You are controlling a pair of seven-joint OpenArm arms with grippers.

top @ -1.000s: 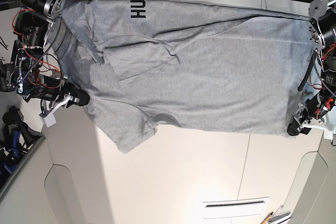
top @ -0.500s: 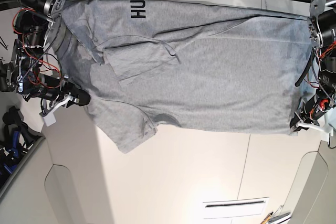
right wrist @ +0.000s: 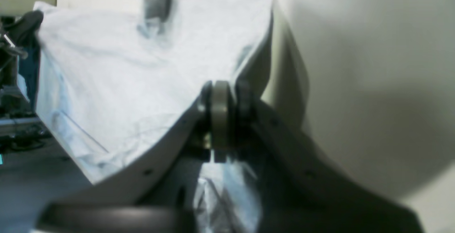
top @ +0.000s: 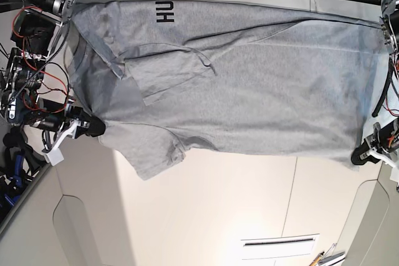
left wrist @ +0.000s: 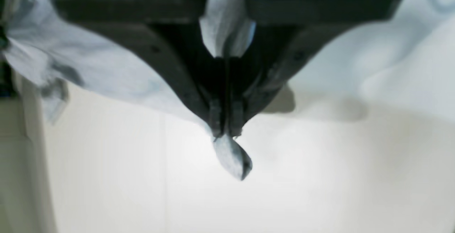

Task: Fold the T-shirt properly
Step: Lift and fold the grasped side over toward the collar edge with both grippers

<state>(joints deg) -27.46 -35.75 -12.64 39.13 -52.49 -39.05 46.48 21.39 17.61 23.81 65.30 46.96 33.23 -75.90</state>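
The light grey T-shirt hangs stretched wide across the base view, with dark letters "HU" near its top edge and one sleeve folded over its middle. My right gripper at the left of that view is shut on the shirt's shoulder edge; in the right wrist view its fingers pinch the fabric. My left gripper at the right is shut on the hem corner; in the left wrist view the closed fingertips clamp cloth, with a tip of fabric poking out below.
The pale table lies below the shirt. A white slotted panel sits near the lower right. My dark right arm with red wires is at the left edge, and dark gear at the lower left.
Both grippers have moved outward and slightly down, pulling the shirt wider and tauter. The shirt's right edge now reaches farther right; the left shoulder has shifted left.
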